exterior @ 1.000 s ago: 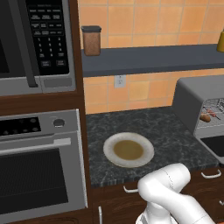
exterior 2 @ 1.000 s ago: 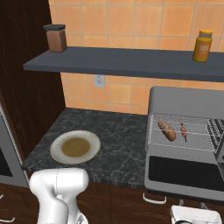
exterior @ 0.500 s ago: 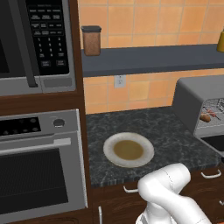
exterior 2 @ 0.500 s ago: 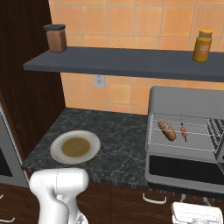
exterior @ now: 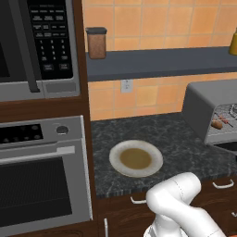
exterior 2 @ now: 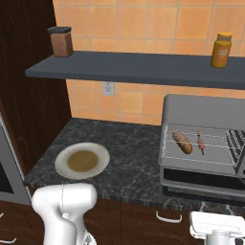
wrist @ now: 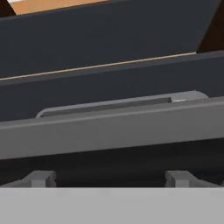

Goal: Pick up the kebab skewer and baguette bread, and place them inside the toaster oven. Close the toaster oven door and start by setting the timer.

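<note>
Dark marble counter, food loaded, grey toaster oven door hanging open.
Two-finger gripper, tips spread apart and empty, sits low beneath the door's edge; lifting off-centre could slip past it. Stubby tan baguette bread and thin kebab skewer rest on the boxy toaster oven rack, at two o'clock from the plate.

The dark speckled counter carries a plate at left and the toaster oven at right.
</note>
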Controlling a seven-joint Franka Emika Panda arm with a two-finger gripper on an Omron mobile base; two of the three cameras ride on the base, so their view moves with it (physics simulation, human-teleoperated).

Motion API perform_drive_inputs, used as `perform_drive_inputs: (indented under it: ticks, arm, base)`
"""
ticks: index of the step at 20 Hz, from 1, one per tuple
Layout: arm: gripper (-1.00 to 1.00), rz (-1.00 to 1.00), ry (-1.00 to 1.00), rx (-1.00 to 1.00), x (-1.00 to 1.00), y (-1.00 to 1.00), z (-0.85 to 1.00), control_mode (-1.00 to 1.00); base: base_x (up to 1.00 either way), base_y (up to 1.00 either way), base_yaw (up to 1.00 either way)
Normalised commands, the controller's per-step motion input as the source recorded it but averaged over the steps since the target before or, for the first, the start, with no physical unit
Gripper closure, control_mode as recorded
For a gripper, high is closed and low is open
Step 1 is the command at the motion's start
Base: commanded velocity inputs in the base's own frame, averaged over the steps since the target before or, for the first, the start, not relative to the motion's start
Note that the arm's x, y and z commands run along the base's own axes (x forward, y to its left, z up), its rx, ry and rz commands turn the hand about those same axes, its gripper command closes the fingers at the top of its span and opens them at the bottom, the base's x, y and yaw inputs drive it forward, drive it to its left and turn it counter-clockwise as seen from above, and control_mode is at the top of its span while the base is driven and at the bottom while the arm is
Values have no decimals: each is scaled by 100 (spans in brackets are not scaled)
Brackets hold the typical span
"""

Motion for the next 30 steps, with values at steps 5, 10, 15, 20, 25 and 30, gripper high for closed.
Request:
perform_drive_inputs:
  ticks: [5,10,15,20,25,30]
  arm:
    - [-100,0,-21,1,38,2,47,-100]
    - [-100,0,-21,1,37,0,52,-100]
    - [-100,0,-20,0,39,1,50,-100]
    - [-100,0,-11,0,37,1,52,-100]
    - [-100,0,8,0,25,0,56,-100]
    - [-100,0,14,0,26,0,51,-100]
  base:
    - [0,0,0]
    - [0,0,0]
    - [0,0,0]
    - [0,0,0]
    - [0,0,0]
    - [0,0,0]
